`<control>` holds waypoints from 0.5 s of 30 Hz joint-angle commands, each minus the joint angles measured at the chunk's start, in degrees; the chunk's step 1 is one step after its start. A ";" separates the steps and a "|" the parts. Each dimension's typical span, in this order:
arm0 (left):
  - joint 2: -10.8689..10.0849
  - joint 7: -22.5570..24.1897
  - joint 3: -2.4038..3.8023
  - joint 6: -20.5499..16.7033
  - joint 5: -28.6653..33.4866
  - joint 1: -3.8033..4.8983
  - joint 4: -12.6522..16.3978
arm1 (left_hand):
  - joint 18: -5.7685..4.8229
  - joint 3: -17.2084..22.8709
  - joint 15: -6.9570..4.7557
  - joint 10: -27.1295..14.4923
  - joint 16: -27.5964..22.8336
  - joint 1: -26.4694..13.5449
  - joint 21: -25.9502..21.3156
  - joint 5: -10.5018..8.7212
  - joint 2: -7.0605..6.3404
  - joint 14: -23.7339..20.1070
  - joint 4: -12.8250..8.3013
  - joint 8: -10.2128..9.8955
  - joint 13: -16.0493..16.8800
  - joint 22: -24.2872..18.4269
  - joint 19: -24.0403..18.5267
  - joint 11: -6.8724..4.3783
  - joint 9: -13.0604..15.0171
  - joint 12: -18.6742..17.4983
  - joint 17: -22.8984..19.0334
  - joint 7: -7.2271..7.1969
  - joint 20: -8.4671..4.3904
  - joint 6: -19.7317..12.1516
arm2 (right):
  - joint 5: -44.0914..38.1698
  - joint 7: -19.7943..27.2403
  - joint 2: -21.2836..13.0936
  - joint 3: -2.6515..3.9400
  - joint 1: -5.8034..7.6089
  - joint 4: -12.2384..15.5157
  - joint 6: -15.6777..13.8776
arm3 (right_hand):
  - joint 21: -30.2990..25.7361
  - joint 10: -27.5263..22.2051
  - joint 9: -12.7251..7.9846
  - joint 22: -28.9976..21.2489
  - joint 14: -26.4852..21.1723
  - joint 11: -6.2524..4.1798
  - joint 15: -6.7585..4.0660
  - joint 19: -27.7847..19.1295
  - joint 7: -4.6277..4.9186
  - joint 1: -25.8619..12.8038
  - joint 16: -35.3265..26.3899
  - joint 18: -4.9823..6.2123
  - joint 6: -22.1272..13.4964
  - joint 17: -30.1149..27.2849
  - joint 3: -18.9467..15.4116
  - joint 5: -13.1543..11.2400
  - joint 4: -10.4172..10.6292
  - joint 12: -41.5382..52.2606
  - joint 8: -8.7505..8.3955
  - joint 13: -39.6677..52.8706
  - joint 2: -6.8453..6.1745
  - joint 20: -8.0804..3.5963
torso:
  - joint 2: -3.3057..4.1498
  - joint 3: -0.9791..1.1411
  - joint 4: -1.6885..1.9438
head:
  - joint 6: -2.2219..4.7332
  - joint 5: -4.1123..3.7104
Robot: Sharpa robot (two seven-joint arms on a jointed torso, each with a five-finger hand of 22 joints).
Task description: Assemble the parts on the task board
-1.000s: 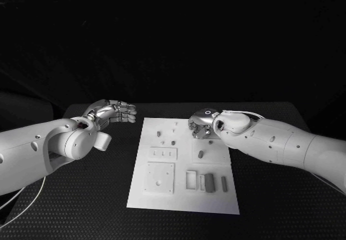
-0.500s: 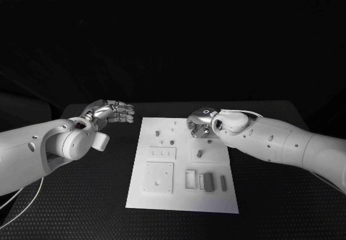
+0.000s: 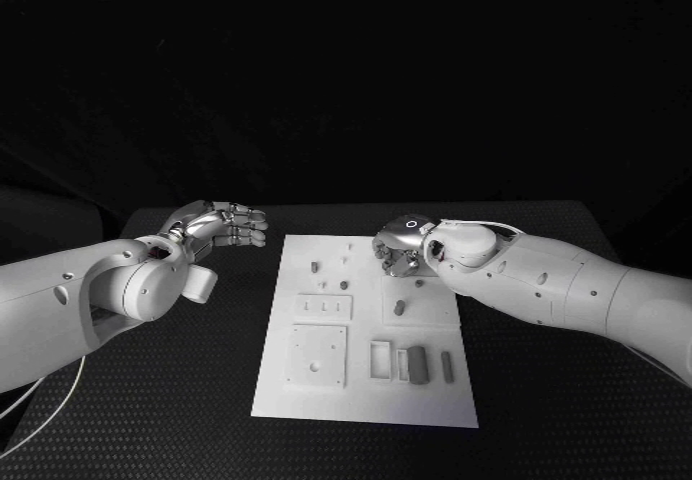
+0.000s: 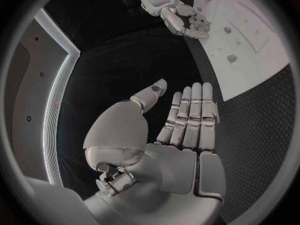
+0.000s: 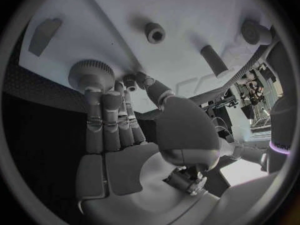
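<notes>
The white task board lies in the middle of the black table. My right hand hovers low over its far right part. In the right wrist view its fingertips touch the edge of a knurled round knob, with the thumb beside the knob and nothing held. A socket-head peg and a short cylinder stand close by. My left hand is off the board's far left corner, fingers straight and together, palm empty.
Small pegs stand in the board's far half. A raised square plate, a slotted block and dark bars sit in the near half. Bare black table flanks the board on both sides.
My right hand has stayed in place over the far part of the board. The left hand has barely moved.
</notes>
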 commanded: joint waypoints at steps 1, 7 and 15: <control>-0.07 0.15 0.06 0.95 0.27 0.07 0.20 | 0.48 -0.27 -0.02 0.29 -0.33 -0.65 -0.28 0.20 0.12 0.25 -0.01 -0.17 -0.09 -0.08 0.30 0.32 -0.05 -0.32 0.04 0.97 -0.03 -0.24 | -2.60 -1.42 -0.48 -0.38 -0.53 -0.37 2.69 | 0.35 0.42 0.14 1.24 -0.03 -0.04 -0.48 -0.20 -0.09 0.01 0.25 6.15 0.57 -0.11 -0.30 -0.12 -0.15 0.15 0.24 0.18 -0.39 -0.19 | 0.11 -0.04 0.04 | 0.02 -0.08; -0.25 0.04 0.05 0.95 0.29 0.07 0.26 | 0.47 -0.31 -0.03 0.32 -0.34 -0.71 -0.29 0.20 0.10 0.26 0.01 -0.18 -0.10 -0.08 0.33 0.31 -0.06 -0.34 0.04 0.95 -0.03 -0.22 | -3.41 -1.66 -0.63 -0.38 -0.57 0.27 2.44 | 0.58 1.53 0.44 1.23 0.09 -0.46 -0.88 -0.13 -0.31 0.72 0.52 6.15 0.98 -0.21 -0.16 -0.11 -0.26 0.67 0.34 1.01 -0.07 -0.30 | 0.18 0.00 0.06 | 0.02 -0.08; -0.38 -0.07 0.05 0.96 0.29 0.08 0.32 | 0.46 -0.34 -0.03 0.37 -0.35 -0.78 -0.31 0.19 0.13 0.29 0.05 -0.19 -0.11 -0.09 0.36 0.31 -0.05 -0.37 0.05 0.92 -0.04 -0.17 | -4.59 -1.97 -0.80 -0.38 -0.66 0.89 1.84 | 1.02 2.97 1.15 1.26 0.30 -1.07 -1.45 0.01 -0.79 2.21 0.90 6.15 2.43 -0.36 0.14 -0.11 -0.34 1.34 0.94 2.43 0.76 -0.48 | 0.27 -0.05 0.08 | 0.15 -0.14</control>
